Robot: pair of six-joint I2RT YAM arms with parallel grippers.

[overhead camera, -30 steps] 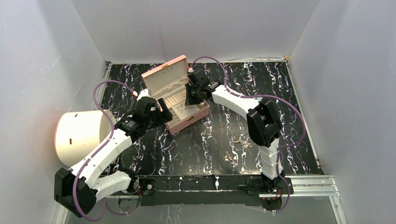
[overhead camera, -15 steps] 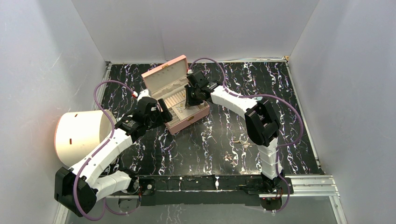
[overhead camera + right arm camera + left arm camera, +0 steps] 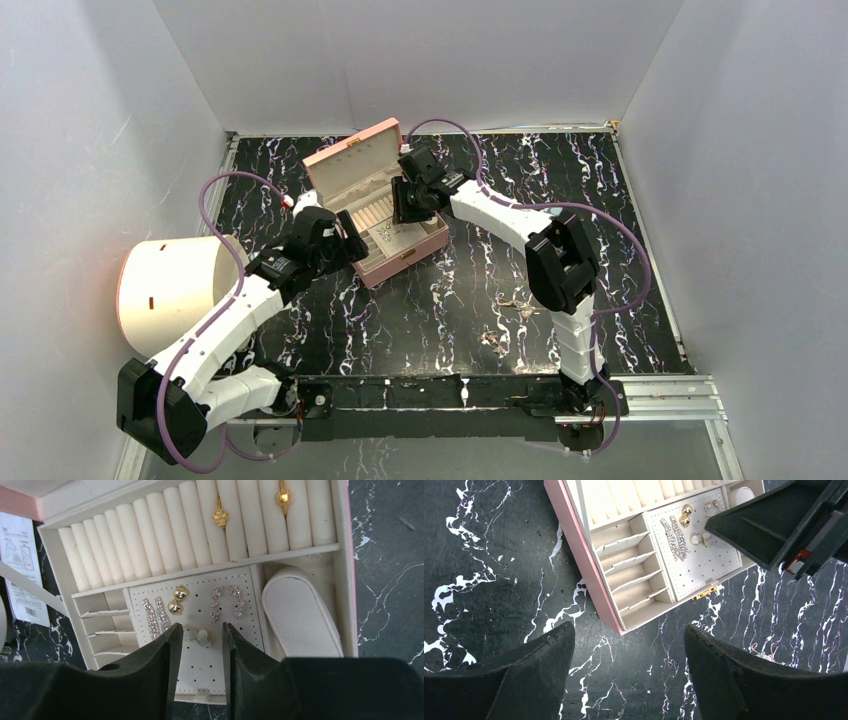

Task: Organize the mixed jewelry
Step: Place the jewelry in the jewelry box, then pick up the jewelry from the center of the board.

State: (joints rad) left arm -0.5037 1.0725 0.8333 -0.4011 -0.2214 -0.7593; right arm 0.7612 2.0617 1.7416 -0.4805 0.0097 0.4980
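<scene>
Right gripper [image 3: 201, 630] is hovering over the open pink jewelry box [image 3: 346, 570], jaws parted by a narrow gap and gripping nothing. A pale stud pair [image 3: 196, 636] on the perforated earring pad [image 3: 200, 605] is showing within that gap. Gold rings [image 3: 220, 517] are sitting in the ring rolls. Left gripper [image 3: 629, 632] is hanging wide open beside the box's corner. Loose jewelry [image 3: 497, 340] is lying on the marble table [image 3: 400, 320], well apart from both grippers

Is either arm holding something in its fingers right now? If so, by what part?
Nothing, it seems. The left fingers gape empty over the table; the right fingers hover slightly apart above the earring panel.
</scene>
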